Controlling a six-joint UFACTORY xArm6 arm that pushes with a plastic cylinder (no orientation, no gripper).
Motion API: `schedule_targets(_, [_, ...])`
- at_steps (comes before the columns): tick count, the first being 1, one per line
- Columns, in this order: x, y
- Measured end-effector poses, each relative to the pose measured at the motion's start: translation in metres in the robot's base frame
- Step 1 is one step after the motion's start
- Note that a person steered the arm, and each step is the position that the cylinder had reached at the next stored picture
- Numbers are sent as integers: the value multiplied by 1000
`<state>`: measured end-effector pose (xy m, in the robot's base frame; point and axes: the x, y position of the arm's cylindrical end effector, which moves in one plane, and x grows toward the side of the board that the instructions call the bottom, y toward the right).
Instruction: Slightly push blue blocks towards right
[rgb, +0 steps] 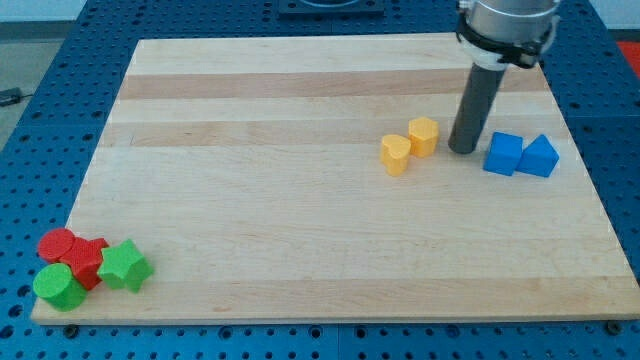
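Note:
Two blue blocks lie side by side at the view's right: a blue cube (503, 154) and, touching it on its right, a blue triangular block (539, 157). My tip (463, 149) stands on the board just left of the blue cube, with a small gap between them. It is right of the yellow blocks.
A yellow heart-shaped block (396, 155) and a yellow hexagonal block (423, 136) sit just left of my tip. At the view's bottom left are a red cylinder (57, 245), a red block (87, 263), a green star (125, 266) and a green cylinder (58, 287). The wooden board (300, 200) ends close to the right of the blue blocks.

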<state>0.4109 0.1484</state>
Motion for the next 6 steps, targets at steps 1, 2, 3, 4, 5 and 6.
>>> schedule_targets(1, [-2,-29])
schedule_targets(2, [10,-45])
schedule_targets(3, [18,-33])
schedule_targets(4, [22,7])
schedule_targets(5, [22,28])
schedule_targets(6, [22,14])
